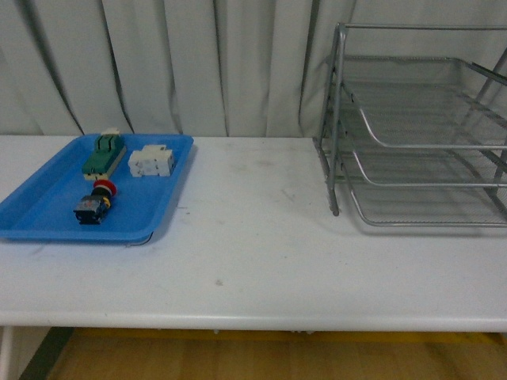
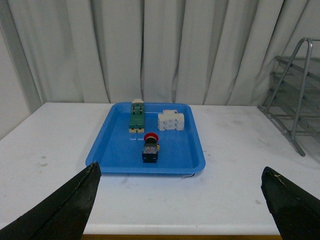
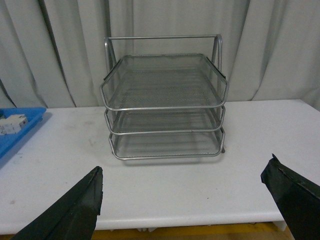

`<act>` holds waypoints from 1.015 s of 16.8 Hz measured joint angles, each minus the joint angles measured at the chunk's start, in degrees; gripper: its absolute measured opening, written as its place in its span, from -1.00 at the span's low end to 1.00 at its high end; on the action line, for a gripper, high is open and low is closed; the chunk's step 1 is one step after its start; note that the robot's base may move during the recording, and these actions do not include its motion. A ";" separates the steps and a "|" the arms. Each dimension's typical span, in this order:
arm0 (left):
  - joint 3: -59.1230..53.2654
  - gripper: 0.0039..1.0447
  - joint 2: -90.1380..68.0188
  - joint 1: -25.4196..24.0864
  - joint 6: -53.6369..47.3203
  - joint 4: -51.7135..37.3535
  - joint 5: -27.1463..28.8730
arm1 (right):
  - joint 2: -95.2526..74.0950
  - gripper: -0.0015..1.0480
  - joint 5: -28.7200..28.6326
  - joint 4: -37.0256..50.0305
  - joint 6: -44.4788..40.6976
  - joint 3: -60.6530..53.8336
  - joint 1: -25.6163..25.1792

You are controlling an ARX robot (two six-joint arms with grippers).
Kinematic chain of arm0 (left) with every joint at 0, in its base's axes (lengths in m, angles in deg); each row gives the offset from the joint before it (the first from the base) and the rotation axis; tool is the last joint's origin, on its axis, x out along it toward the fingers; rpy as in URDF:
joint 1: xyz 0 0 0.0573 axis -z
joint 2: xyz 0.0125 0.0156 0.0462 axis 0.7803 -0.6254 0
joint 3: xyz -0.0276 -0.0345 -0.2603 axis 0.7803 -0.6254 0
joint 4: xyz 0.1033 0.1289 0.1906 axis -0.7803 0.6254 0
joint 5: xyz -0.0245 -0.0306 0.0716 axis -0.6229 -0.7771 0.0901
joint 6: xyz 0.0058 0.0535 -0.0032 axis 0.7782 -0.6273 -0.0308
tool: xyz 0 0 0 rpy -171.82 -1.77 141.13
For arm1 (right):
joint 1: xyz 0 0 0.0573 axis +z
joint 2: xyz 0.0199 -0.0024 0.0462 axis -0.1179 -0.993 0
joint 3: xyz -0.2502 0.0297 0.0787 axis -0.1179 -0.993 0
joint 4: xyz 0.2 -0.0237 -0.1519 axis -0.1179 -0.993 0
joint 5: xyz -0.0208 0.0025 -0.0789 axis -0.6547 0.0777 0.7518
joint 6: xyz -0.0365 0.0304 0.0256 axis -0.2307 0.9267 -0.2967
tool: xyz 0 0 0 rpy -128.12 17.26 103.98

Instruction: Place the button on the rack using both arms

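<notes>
Silver rack [image 3: 164, 100] whole from right wrist, cropped frontally

A blue tray [image 1: 40, 210] holds a green block [image 1: 104, 158] and, seemingly, a white connector [image 1: 151, 161].

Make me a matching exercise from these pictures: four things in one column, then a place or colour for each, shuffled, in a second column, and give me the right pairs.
Things
1. button
2. green terminal block
3. white connector
4. rack

Descriptions
A. silver wire mesh, standing on the table outside the blue tray
B. red cap, the item nearest the tray's near edge
C. far part of the tray, on the left of its neighbour
D. far part of the tray, on the right of its neighbour

Pairs: 1-B, 2-C, 3-D, 4-A
</notes>
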 joint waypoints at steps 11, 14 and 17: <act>0.00 0.88 0.00 0.00 -0.02 -0.02 -0.09 | -12.63 0.87 -3.06 -10.16 14.60 5.14 -0.39; 0.00 0.88 0.00 0.00 0.00 0.00 -0.07 | -32.35 0.87 -4.50 15.19 44.96 0.87 -0.07; 0.00 0.88 0.00 0.00 0.00 0.00 -0.07 | -64.52 0.87 -2.75 51.60 62.73 0.50 -1.18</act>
